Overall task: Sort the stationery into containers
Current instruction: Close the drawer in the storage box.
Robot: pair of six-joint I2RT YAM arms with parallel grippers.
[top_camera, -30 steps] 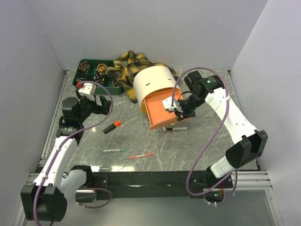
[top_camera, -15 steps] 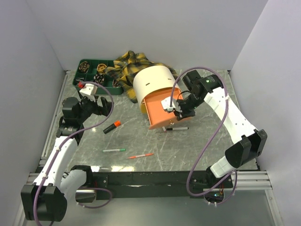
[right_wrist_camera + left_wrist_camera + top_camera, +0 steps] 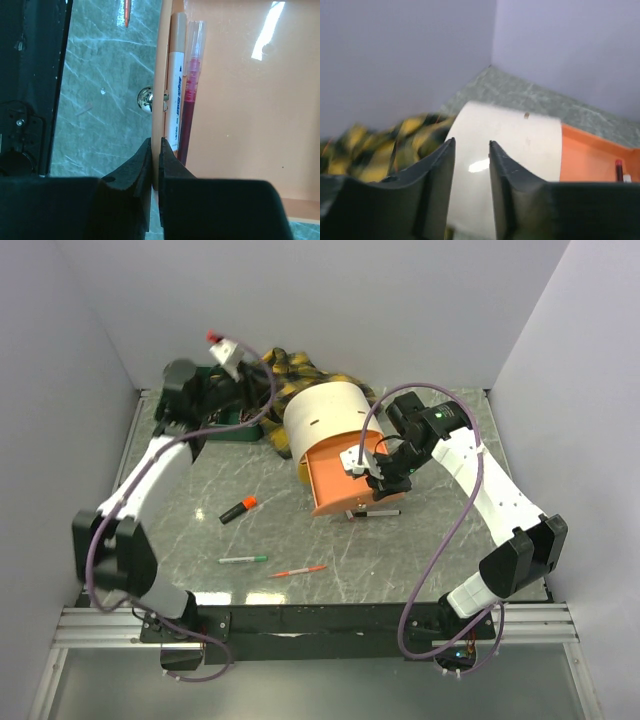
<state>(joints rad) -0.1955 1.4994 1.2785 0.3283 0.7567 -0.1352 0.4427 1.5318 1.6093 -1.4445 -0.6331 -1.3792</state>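
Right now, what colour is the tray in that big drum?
Orange; the tray shows best in the top view.

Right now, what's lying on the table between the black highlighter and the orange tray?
Nothing. In the top view, the stretch of grey table between the black highlighter and the orange tray is bare.

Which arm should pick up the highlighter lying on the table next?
Probably left. The left claw is empty, and the highlighter lies on that side of the table. The right claw is clamped on the wall of the orange tray.
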